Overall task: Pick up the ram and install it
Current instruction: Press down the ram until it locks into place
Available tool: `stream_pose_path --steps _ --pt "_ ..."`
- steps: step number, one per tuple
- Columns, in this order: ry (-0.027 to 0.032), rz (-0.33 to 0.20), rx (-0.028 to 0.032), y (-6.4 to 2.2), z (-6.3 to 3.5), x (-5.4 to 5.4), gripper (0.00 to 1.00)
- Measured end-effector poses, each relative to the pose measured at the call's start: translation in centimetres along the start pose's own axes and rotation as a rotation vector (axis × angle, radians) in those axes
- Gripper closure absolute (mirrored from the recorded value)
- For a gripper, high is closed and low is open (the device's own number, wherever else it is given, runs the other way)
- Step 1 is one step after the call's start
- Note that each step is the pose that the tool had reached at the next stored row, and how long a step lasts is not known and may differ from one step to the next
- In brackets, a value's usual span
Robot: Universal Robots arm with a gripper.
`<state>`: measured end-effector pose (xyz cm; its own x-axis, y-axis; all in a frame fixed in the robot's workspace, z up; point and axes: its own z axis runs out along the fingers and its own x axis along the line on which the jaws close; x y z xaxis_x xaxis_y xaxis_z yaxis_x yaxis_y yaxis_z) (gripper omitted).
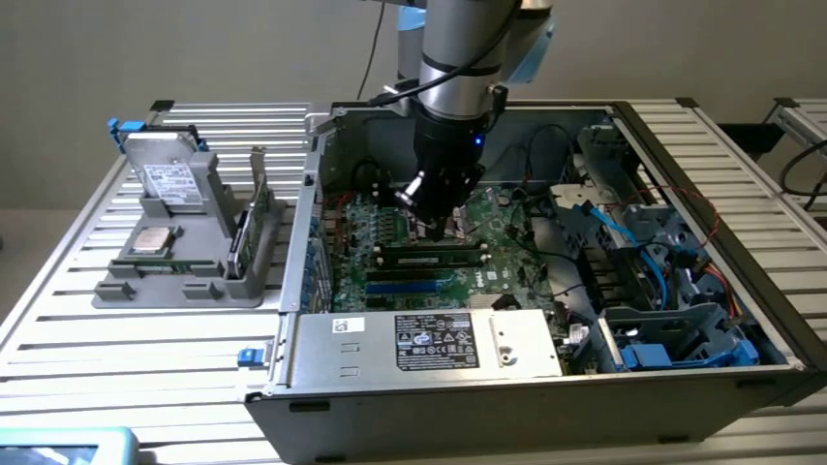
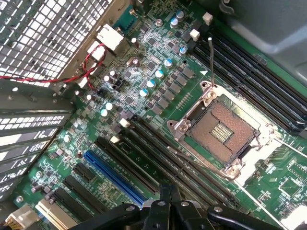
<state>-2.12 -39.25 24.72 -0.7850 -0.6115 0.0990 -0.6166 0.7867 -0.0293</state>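
In the exterior view the ram (image 1: 433, 258), a narrow green stick with dark chips, stands on edge in a black slot on the motherboard (image 1: 387, 232) inside the open computer case. My gripper (image 1: 446, 225) hangs just above and slightly behind the stick, low over the board. In the wrist view my gripper (image 2: 168, 195) has its dark fingers pressed together with nothing between them. Beneath them lie long black memory slots (image 2: 153, 155) beside the bare CPU socket (image 2: 220, 129). I cannot make out the stick itself in the wrist view.
A grey holder (image 1: 181, 286) at the exterior view's left carries a hard drive (image 1: 168, 179), a CPU chip (image 1: 155, 238) and an upright green card (image 1: 262, 208). The power supply (image 1: 427, 344), cables (image 1: 595, 232) and drive cages (image 1: 672, 334) crowd the case. A blue slot (image 2: 112, 175) sits nearby.
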Motion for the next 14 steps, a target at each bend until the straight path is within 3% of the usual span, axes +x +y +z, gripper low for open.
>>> stream_pose_path --steps 4,14 --pt "-0.0028 0.03 0.0003 -0.01 -0.04 0.0 0.89" --pt "-0.0217 0.113 0.0096 0.0 -0.1 0.01 0.89"
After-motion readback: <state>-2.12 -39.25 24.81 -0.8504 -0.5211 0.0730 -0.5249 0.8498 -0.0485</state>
